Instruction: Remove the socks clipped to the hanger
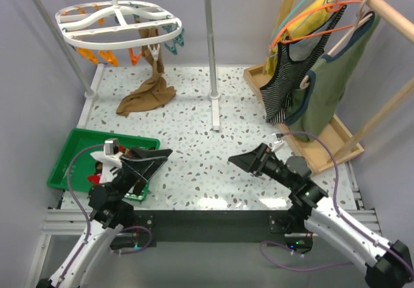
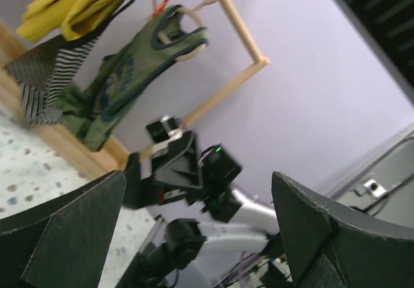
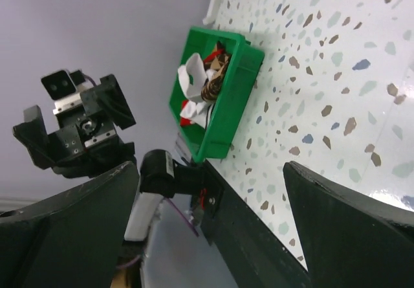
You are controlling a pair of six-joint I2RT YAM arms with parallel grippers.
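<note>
We see plain lilac walls [image 1: 246,16] behind a white speckled worktop [image 1: 194,145], evenly lit, with a wooden clothes rail [image 1: 388,13] standing at its right edge.

The hanger [image 1: 103,42] is white with orange and teal clips [image 1: 107,57], the sock [image 1: 147,95] is tan, the bin [image 1: 68,152] is green, and the table [image 1: 194,107] is speckled.

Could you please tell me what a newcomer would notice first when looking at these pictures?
The white oval hanger at the far left draws the eye, with one long tan sock dangling from it and bunching on the speckled table. Next come the green tray at the near left, holding a heap of socks, and the clothes rack on the right with a striped top and a green garment.
</note>
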